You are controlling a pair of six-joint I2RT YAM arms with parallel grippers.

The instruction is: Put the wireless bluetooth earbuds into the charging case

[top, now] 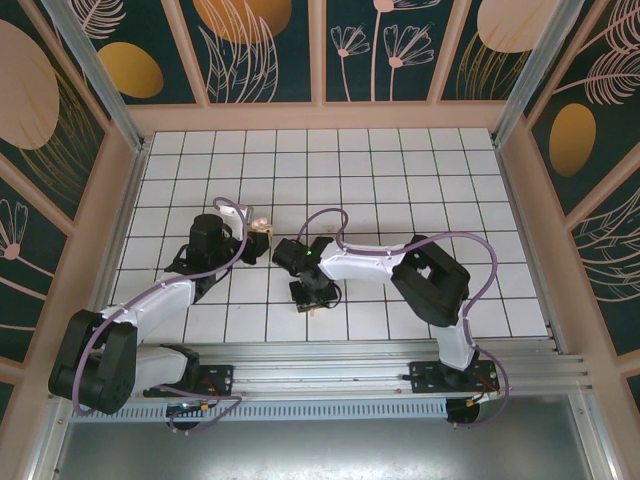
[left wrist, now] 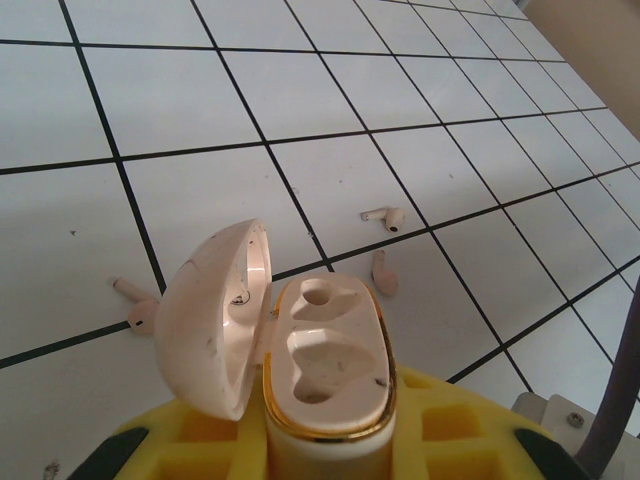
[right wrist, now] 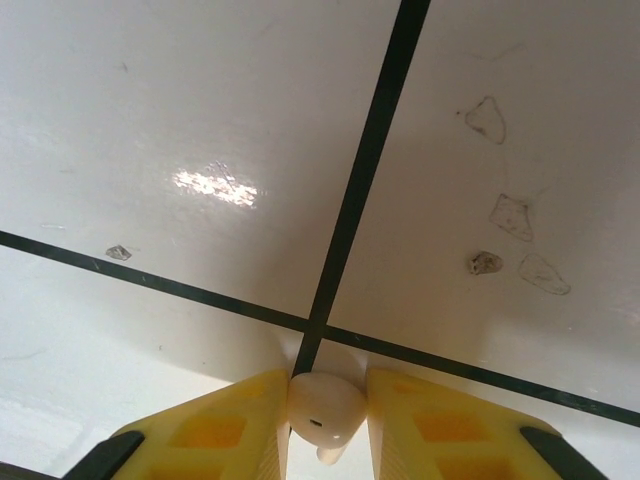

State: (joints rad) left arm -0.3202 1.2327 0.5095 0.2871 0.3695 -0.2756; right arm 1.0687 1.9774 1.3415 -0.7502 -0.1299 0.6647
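The left gripper (left wrist: 322,440) is closed on the base of the charging case (left wrist: 330,350) and seems to hold it clear of the table (left wrist: 200,90). The hinged lid (left wrist: 215,320) is swung open toward 9 o'clock. The case is pale pink with a gold rim and dark specks inside. Both sockets face up and look empty, and its long axis runs 12 to 6 in the left wrist view.

Beyond it at 1 o'clock lie a whitish earbud (left wrist: 383,216) and, near it, a pinker earbud (left wrist: 384,272). A third earbud (left wrist: 135,308) lies at 9 o'clock, partly hidden behind the lid.

The right gripper (right wrist: 325,425) is pinched narrowly on a small pale piece, apparently a held earbud (right wrist: 322,402), low over a grid-line crossing. From above, it sits near the case at 5 o'clock. The right arm is likely the one to deliver, moving toward 11 o'clock and seating the stem down into a socket.
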